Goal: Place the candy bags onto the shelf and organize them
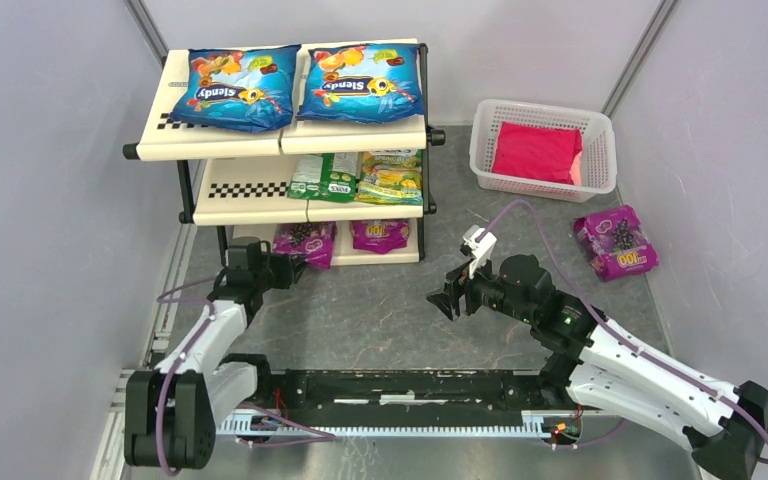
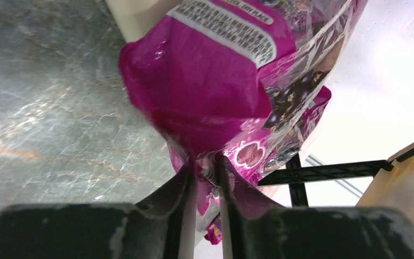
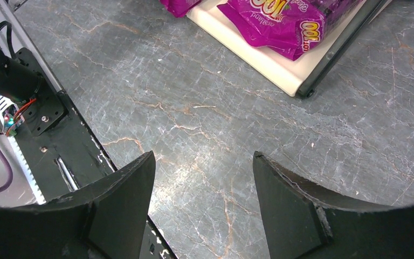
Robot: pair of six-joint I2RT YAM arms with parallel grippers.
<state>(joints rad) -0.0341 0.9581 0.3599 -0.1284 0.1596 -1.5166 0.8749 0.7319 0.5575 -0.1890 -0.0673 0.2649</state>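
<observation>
The shelf stands at the back left. Two blue candy bags lie on its top tier, two green-yellow bags on the middle tier. A purple bag lies on the bottom tier. My left gripper is shut on the edge of another purple bag at the bottom tier's left front; the wrist view shows it pinched. A third purple bag lies on the table at the right. My right gripper is open and empty over the table.
A white mesh basket with a red packet stands at the back right. Grey walls close in both sides. The black base rail runs along the near edge. The shelf's front corner shows in the right wrist view.
</observation>
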